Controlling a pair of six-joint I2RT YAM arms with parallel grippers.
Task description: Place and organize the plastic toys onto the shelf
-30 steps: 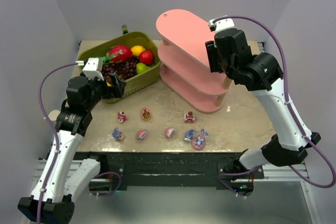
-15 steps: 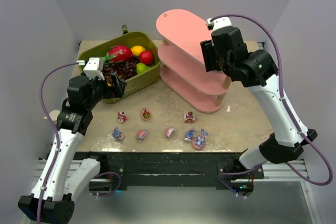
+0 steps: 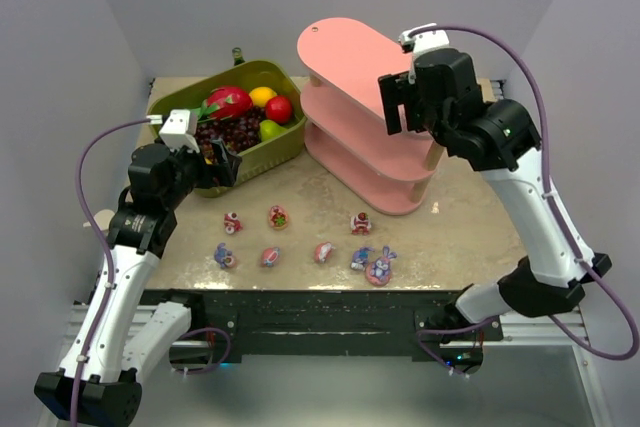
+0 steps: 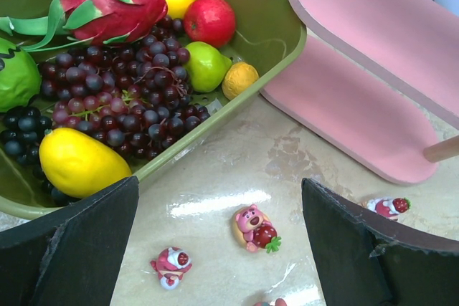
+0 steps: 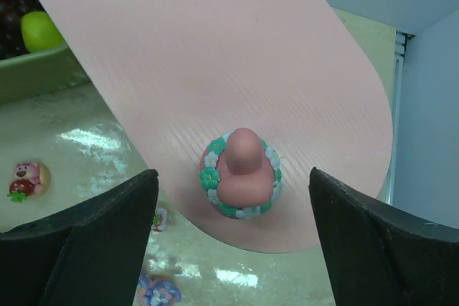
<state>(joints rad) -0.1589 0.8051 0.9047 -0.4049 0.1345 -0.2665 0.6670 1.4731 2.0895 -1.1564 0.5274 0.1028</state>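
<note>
Figurine [image 5: 240, 173] now stands freed at the shelf [image 5: 215, 48] top's four-o'clock end; right gripper [image 5: 233, 241] just let go, jaws spread: one placed.

the pink shelf [image 3: 345, 52] stands upright at the back right of the table [image 3: 470, 217], three long oval boards stacked on pale wooden uprights. one flower-ringed toy [image 5: 241, 174], a rounded pink figure circled by green and white blossoms, sits upright on the top board near its rounded end. eight more toys lie on the table in front of the shelf, apart from each other, in two loose rows: three behind, among them a pink bear toy [image 3: 278, 216] with a strawberry, and five in front, with the blue-pink bunny [image 3: 380, 268] at the right end, just beside a blue-white toy [image 3: 361, 258].
</note>
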